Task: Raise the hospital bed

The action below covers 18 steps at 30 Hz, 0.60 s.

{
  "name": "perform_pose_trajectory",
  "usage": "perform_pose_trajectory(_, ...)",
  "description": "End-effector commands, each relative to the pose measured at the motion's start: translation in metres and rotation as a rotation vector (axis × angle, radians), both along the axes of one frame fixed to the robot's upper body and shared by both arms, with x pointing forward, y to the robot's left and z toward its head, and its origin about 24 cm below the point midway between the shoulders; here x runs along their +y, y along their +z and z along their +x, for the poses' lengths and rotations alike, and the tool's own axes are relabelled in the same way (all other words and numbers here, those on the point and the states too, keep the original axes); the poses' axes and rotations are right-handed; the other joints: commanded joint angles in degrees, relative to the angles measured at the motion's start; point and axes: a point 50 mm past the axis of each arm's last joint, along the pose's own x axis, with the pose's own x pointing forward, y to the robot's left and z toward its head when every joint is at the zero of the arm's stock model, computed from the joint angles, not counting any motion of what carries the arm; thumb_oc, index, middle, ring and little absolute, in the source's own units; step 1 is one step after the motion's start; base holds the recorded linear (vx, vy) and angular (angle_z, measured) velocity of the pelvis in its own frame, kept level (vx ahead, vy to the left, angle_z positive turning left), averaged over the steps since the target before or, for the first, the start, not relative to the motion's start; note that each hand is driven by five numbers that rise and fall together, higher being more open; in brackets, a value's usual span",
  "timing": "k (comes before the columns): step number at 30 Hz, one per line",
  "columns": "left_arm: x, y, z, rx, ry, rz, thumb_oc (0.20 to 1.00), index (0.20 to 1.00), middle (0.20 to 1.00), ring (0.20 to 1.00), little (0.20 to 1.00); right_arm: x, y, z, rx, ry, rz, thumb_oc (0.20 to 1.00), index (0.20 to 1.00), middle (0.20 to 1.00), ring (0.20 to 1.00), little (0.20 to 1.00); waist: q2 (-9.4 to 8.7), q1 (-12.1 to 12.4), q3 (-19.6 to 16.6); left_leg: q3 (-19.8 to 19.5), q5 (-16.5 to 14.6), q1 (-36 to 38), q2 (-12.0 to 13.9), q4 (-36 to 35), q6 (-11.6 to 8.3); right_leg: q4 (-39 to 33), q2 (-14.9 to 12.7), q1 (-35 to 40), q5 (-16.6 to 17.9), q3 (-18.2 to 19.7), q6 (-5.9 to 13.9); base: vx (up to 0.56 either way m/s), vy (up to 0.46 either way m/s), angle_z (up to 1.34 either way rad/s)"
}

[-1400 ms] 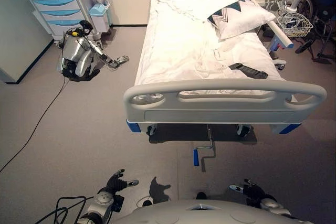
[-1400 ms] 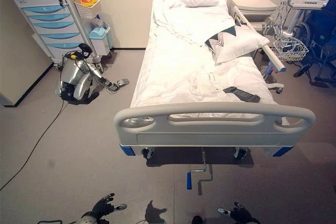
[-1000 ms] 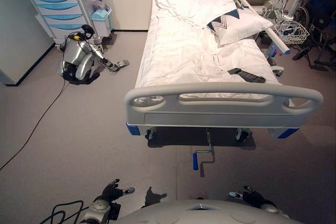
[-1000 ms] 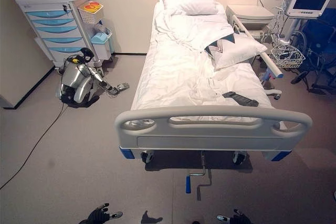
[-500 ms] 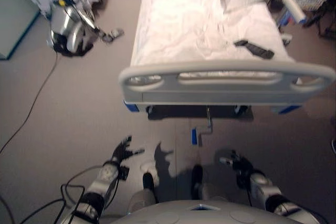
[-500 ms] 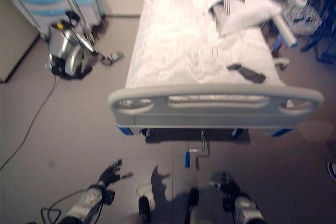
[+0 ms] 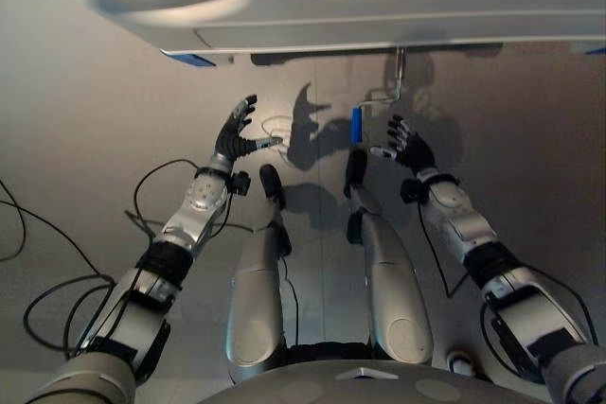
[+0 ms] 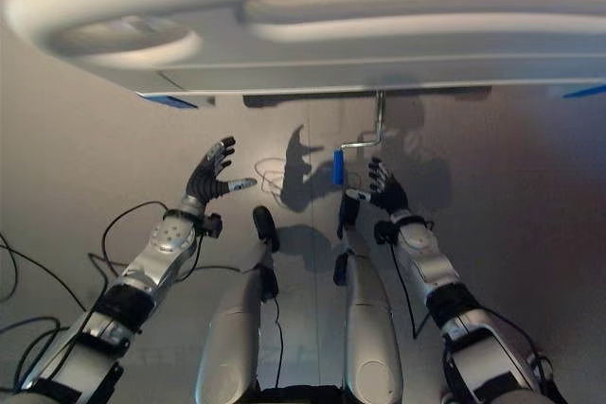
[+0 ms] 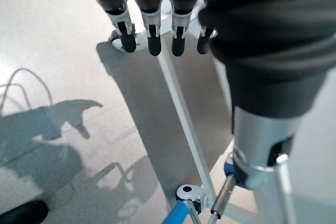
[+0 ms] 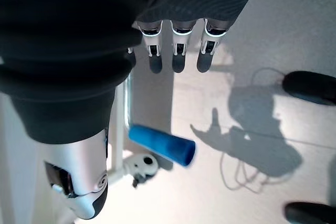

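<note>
Hovering just beside the blue-gripped metal bed crank (image 7: pixel 357 124), the right hand (image 7: pixel 408 148) is spread open; the left hand (image 7: pixel 236 135) likewise, in front of the grey plastic footboard (image 7: pixel 360 7).

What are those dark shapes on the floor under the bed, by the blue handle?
They are shadows. In the left eye view a dark shadow lies on the floor beside the crank's blue handle, between the left robot hand and the right robot hand. In the right wrist view a hand-shaped shadow falls beside that handle.

arms: silver-grey | left hand (image 7: pixel 237 136), right hand (image 7: pixel 407 146): dark ribbed covers, dark-tipped silver fingers
</note>
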Motion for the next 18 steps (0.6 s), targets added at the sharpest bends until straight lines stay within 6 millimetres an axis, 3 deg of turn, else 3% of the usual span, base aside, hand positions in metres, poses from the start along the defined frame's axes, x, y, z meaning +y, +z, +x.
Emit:
perform_pose_trajectory(1,-0.003,0.036,-0.011,-0.199,-0.034,0.092,1.000,1.000,1.000,1.000,1.000,0.002,0.015,-0.009,-0.109,0.011,-0.006,1.000,1.000,1.000,1.000,1.000,-1.32,-0.5,-1.5,-0.8,-1.5,-8.2,2.7,7.9,-1.99,1.1,-3.6,-4.0,0.5,2.3,8.27,0.05,-0.021,-0.01)
perform_pose_trajectory(2,-0.003,0.036,-0.011,-0.199,-0.034,0.093,1.000,1.000,1.000,1.000,1.000,0.002,0.015,-0.008,-0.108,0.011,-0.006,1.000,1.000,1.000,1.000,1.000,-1.15,-0.3,-1.5,-1.4,-3.1,-7.4,2.8,8.1,-2.61,1.6,-3.4,-3.3,-1.0,2.6,8.82,0.00,0.000,0.00)
perform_pose_trajectory(4,-0.006,0.047,-0.013,-0.248,-0.046,0.120,1.000,1.000,1.000,1.000,1.000,0.003,0.019,-0.008,-0.123,0.011,0.001,1.000,1.000,1.000,1.000,1.000,-1.04,-0.3,-1.5,-1.5,-3.4,-8.9,3.0,8.7,-2.55,1.9,-3.5,-4.6,-1.0,2.6,8.82,0.04,0.002,0.00)
perform_pose_trajectory(8,-0.021,0.085,-0.023,-0.423,-0.112,0.199,1.000,1.000,1.000,1.000,1.000,0.007,0.013,-0.006,-0.093,-0.018,0.068,1.000,1.000,1.000,1.000,1.000,-0.52,0.0,-1.5,-1.9,-3.6,-13.2,2.7,9.3,-2.54,1.8,-3.8,-8.1,-0.5,2.3,8.76,0.00,-0.002,0.02)
perform_pose_trajectory(13,-0.037,0.103,-0.034,-0.506,-0.197,0.197,1.000,1.000,1.000,1.000,1.000,0.015,0.000,-0.010,-0.029,0.025,0.161,1.000,1.000,1.000,1.000,1.000,-0.58,0.3,-1.5,-2.1,-3.6,-13.8,2.4,8.8,-2.52,1.3,-3.9,-8.6,-0.3,1.8,8.78,0.01,-0.001,0.05)
perform_pose_trajectory(18,-0.042,0.122,-0.046,-0.603,-0.244,0.258,1.000,1.000,1.000,1.000,1.000,0.023,0.012,-0.012,-0.046,0.125,0.267,1.000,1.000,1.000,1.000,1.000,-0.76,0.5,-1.5,-1.9,-3.4,-13.7,2.1,7.7,-2.70,0.0,-3.9,-8.4,0.0,1.6,8.94,0.00,0.002,0.01)
